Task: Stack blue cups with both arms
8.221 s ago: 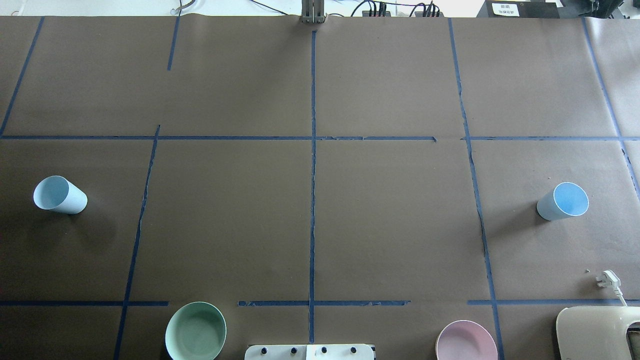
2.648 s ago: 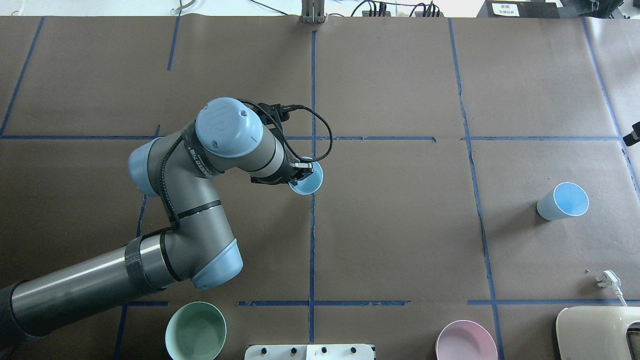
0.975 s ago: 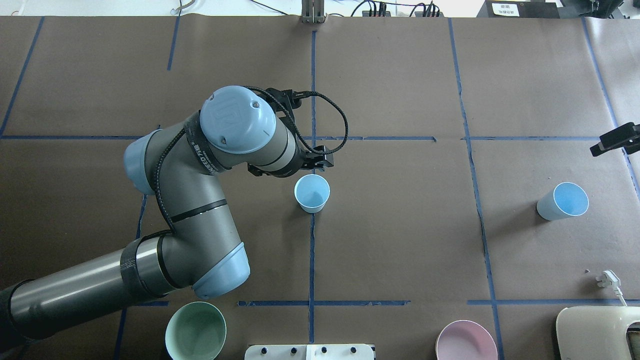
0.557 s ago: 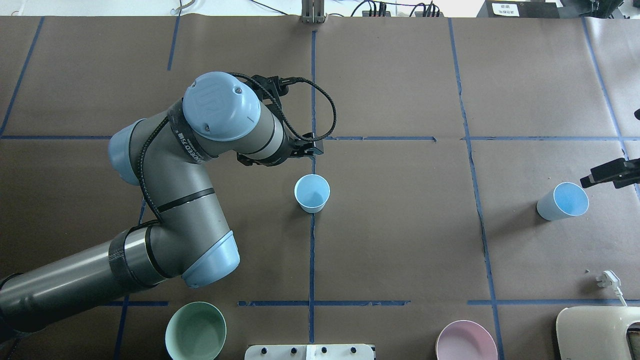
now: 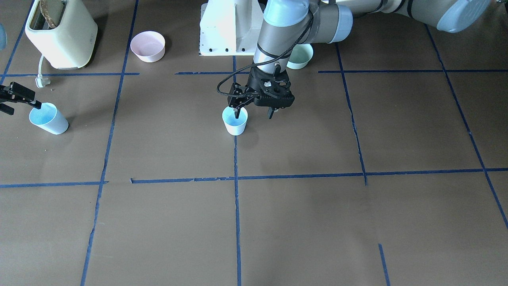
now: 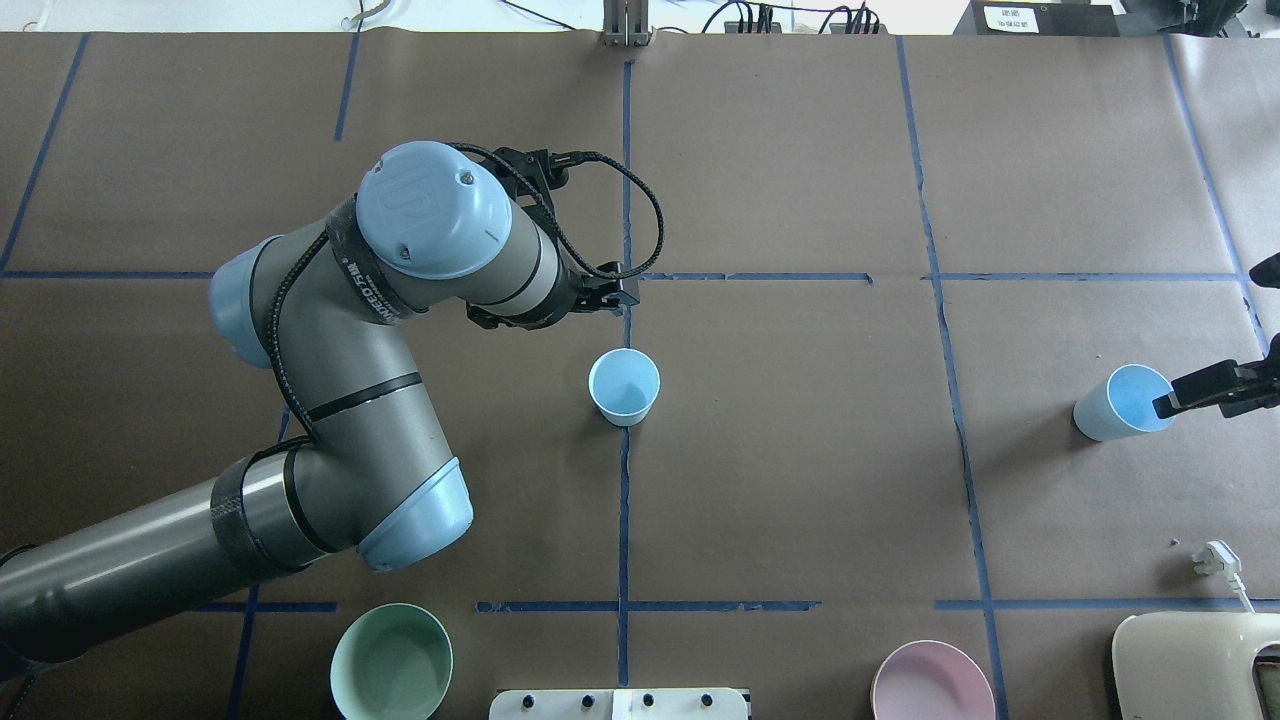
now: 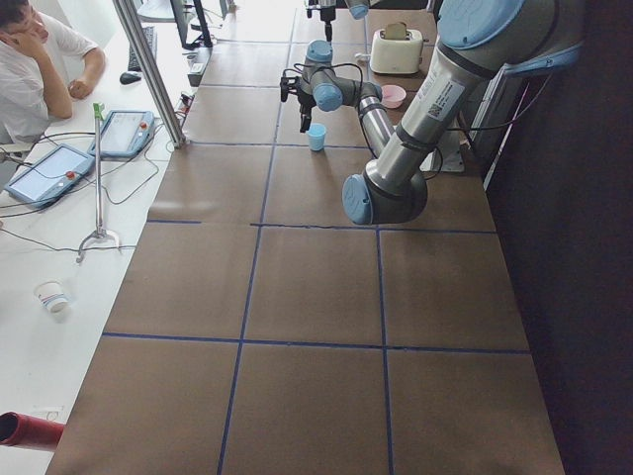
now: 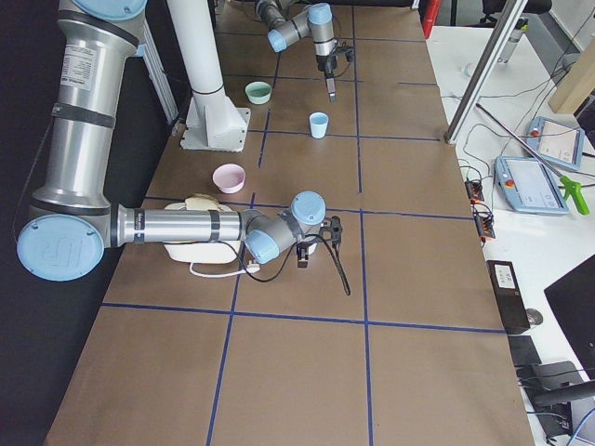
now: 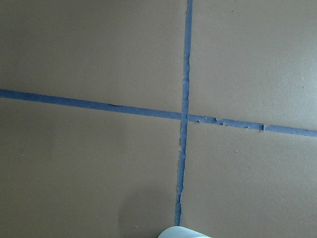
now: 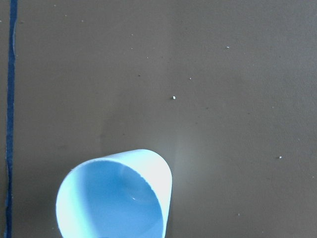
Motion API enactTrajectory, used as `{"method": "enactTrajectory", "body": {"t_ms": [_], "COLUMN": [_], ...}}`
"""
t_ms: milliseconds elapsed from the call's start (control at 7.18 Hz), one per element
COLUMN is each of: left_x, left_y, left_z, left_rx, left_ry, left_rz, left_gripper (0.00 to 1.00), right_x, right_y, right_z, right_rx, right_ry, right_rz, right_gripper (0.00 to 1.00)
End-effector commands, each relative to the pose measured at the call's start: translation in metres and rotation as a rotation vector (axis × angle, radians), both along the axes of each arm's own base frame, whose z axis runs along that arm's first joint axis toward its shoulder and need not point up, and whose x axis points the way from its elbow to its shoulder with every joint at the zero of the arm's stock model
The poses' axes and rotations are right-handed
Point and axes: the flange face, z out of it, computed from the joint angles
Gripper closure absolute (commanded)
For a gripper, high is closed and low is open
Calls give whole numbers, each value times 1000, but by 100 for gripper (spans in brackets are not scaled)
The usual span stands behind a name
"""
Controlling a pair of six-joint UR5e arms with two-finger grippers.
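Note:
One blue cup [image 6: 624,386] stands upright on the centre tape line; it also shows in the front view [image 5: 235,121] and as a rim at the bottom of the left wrist view [image 9: 183,232]. My left gripper [image 5: 254,114] hangs open and empty just above and beyond it, not touching, and shows in the overhead view [image 6: 610,298]. The second blue cup [image 6: 1118,404] stands at the table's right side, also in the front view [image 5: 48,118]. My right gripper [image 5: 14,101] is open next to its rim. The right wrist view shows this cup [image 10: 116,196] from above.
A mint-green bowl [image 6: 391,662] and a pink bowl [image 6: 932,685] sit near the robot's edge, either side of the white pedestal base [image 6: 620,703]. A cream toaster [image 6: 1195,665] with a white plug [image 6: 1215,558] stands at the near right corner.
My left gripper carried the left cup to the table's centre, let it go and drew back from it. My right gripper came in from the right edge to the second cup.

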Motion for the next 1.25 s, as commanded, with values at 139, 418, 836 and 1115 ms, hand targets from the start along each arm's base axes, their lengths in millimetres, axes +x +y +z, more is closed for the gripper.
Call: {"method": "enactTrajectory", "body": {"t_ms": [139,418,836,1115], "left_x": [-2,-4,-19,-119], "left_y": [0,1,-5,-57], "left_z": [-1,-5,-12,-21], "left_rx": [4,9,23,1], "left_ry": [9,17,33,144], "left_rz": [-2,-4,-22,-33], "left_gripper": [0,0,0,0], "right_x": [-14,-18,-19,-22], "right_y": [-15,-15,-15,-15], "right_z": [14,21,14,-21], "right_rx": [-11,-24,-32,-28], "right_ry": [23,27,17,-26], "right_rz": [-6,-12,-4,11], "right_gripper": [2,36,100,100]}}
